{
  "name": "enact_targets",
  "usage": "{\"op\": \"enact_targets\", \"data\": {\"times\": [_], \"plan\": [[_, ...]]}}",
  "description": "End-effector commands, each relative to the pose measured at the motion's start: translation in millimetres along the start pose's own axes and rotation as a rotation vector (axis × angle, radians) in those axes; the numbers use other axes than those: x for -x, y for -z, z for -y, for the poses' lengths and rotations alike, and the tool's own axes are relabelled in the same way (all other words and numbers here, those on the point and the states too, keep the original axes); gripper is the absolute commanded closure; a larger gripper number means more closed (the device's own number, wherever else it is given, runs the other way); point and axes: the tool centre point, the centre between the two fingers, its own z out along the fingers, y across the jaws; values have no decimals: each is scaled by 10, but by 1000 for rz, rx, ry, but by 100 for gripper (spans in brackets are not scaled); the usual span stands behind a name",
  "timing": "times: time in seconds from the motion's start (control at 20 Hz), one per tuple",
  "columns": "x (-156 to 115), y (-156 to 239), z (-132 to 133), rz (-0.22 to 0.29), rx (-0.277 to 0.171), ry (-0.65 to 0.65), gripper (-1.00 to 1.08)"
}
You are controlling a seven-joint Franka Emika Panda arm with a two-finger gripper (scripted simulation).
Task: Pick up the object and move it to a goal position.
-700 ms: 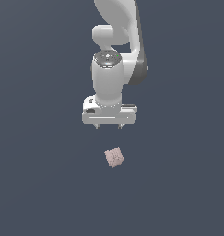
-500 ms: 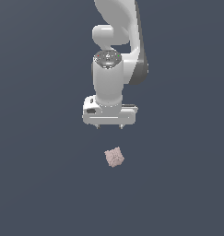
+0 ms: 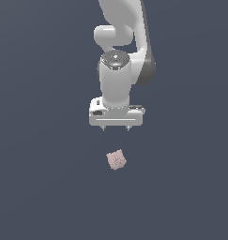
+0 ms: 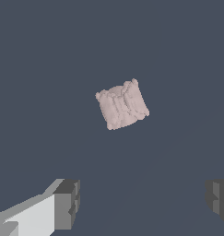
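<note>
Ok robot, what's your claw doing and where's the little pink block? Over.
Gripper open, holding nothing. Pink block on the floor, apart from the fingers. Nothing in the way.

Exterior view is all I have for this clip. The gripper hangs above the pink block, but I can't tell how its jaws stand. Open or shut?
Observer: Open. In the wrist view the gripper has its two dark fingertips set far apart, with bare floor between them.
Operator: Is the block between them?
Observer: No. The pink block lies clear of both fingertips, touching neither.
Operator: Would it fit between them?
Observer: Yes, the gap between the fingertips is plainly wider than the block.
Operator: Is the block square to the jaws?
Observer: No. In the wrist view its edges sit turned at an angle to the line between the fingertips.
</note>
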Motion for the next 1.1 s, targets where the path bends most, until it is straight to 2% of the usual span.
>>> {"op": "enact_targets", "data": {"times": [0.0, 0.45, 1.05], "plan": [[-14, -15, -2, 1, 0, 5, -92], [-225, -227, 9, 9, 7, 100, -92], [-633, -787, 22, 27, 13, 312, -92]]}}
